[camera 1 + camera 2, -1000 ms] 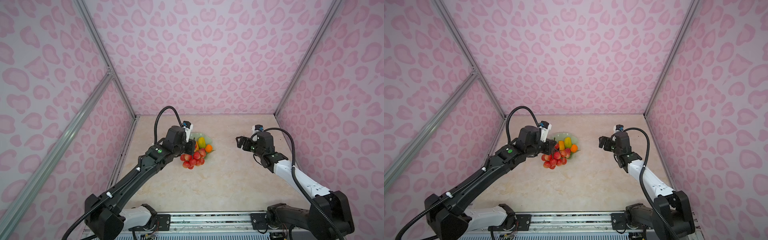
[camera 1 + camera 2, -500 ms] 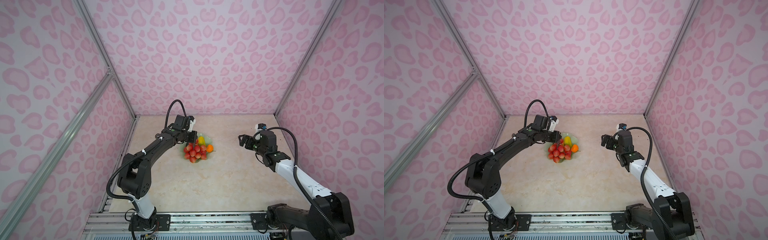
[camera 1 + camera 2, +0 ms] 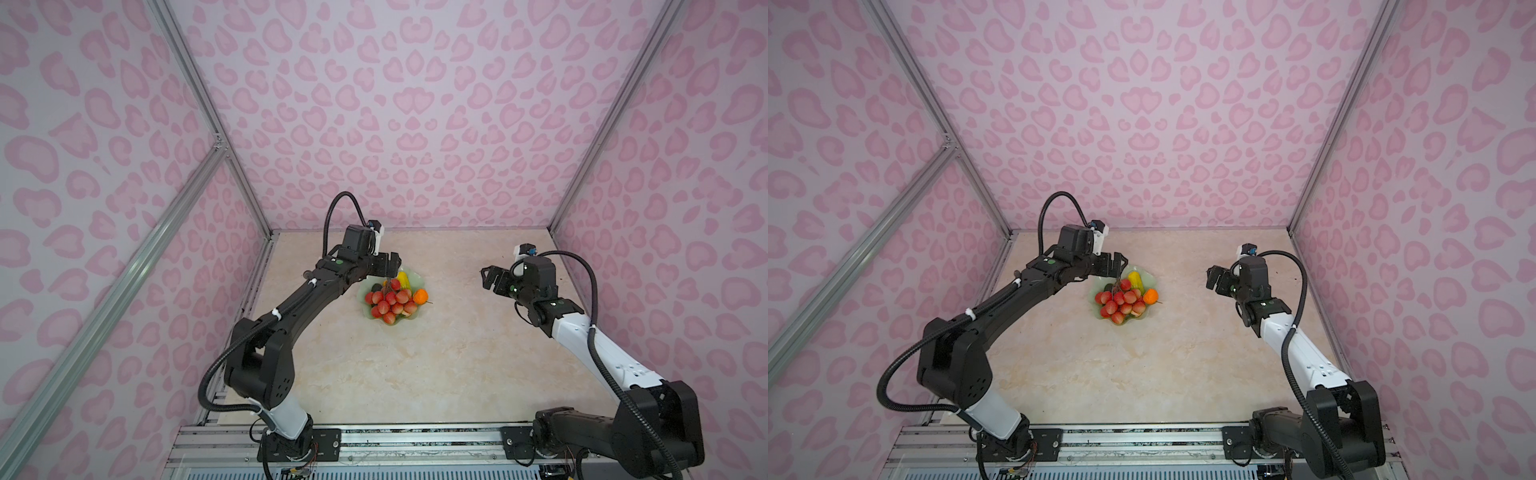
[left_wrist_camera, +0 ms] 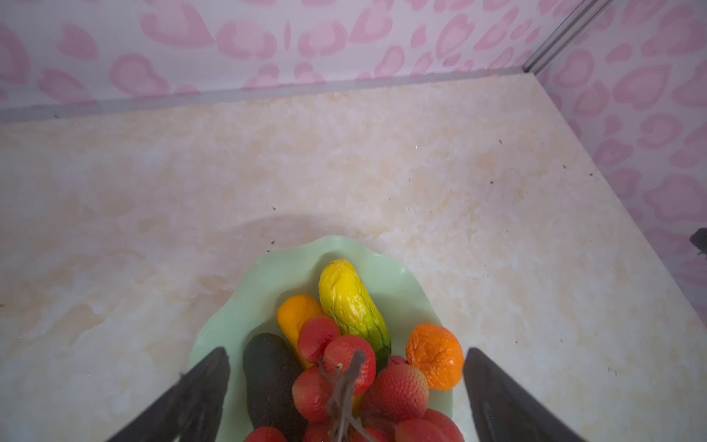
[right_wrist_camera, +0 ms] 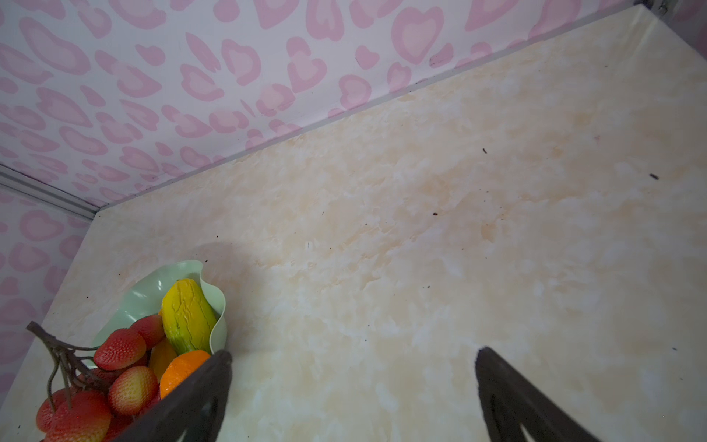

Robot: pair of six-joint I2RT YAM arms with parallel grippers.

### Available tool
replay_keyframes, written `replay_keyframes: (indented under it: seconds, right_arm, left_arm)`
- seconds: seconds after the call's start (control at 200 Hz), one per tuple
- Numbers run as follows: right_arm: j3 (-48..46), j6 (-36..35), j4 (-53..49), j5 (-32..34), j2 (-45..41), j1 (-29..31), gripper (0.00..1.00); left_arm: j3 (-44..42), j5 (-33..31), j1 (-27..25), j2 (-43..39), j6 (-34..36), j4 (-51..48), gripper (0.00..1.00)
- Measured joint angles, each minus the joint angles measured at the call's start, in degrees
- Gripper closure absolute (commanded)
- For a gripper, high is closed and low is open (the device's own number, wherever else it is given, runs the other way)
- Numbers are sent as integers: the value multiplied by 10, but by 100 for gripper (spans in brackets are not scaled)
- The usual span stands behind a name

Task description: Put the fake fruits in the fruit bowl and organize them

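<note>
Just now the left fingers (image 4: 206, 382) have sprung apart. A moment ago they were pressed together; now they stand wide on either side of the brown stem (image 4: 344, 386), touching nothing. So the berries (image 3: 390, 303) have been let go and lie in the bowl (image 4: 290, 260), filling it from the centre to 6 o'clock in both top views, with the stem poking up.

Around them in the bowl sit the yellow-green piece (image 4: 352, 302) at 12 o'clock, the orange (image 4: 434, 356) at 3 o'clock and the avocado (image 4: 267, 375) at about 10 o'clock. The yellow-orange piece (image 4: 296, 313) is tucked between the avocado and the yellow-green piece. I cannot pick out the peach.

The right fingers (image 5: 202, 390) are spread and empty, well off at 3 o'clock from the bowl.

No fruit shows loose on the table (image 3: 415, 374), so placing looks finished. One berry at 6 o'clock rides the rim and may want nudging inward.
</note>
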Motion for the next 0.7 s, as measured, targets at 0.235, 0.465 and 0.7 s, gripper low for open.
replay_keyframes:
  seconds: [0.235,0.465,0.7]
  right_arm:
    - [-59,-51,16,132,-48,-2,2]
    - [-221,-143,178,279,-46,-5,1]
    - [-275,-197,419,309,106,-26,1]
  left_arm:
    - [-238,-131,12,-239,37,209,3]
    - [-478,-251,101,-327,77,364,3]
    - [-564,-228,231,-188,61,490,4]
